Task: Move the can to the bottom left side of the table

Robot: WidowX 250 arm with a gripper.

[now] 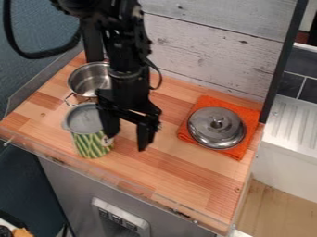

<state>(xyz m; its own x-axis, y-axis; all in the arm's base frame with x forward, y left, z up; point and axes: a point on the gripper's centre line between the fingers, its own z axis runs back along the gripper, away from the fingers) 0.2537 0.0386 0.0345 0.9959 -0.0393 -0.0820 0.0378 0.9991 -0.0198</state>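
- Green-striped cylindrical can with a grey top (93,144) stands upright near my view's left front table edge, before a silver metal pot (85,79).
- I see the black two-finger gripper (127,142) released, fingers spread, one overlapping the can's right side.
- Light wooden tabletop (167,173) bears an orange cloth (213,101) under a round silver lid (215,133).
- Behind: whitewashed plank wall (204,41); right: ribbed white drainboard (296,122).

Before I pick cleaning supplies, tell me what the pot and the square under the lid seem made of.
The pot looks like polished metal, probably stainless steel, given its silvery sheen and bright reflections. The orange square seems to be matte fabric, perhaps felt or towelling, judging by its soft, shineless surface.
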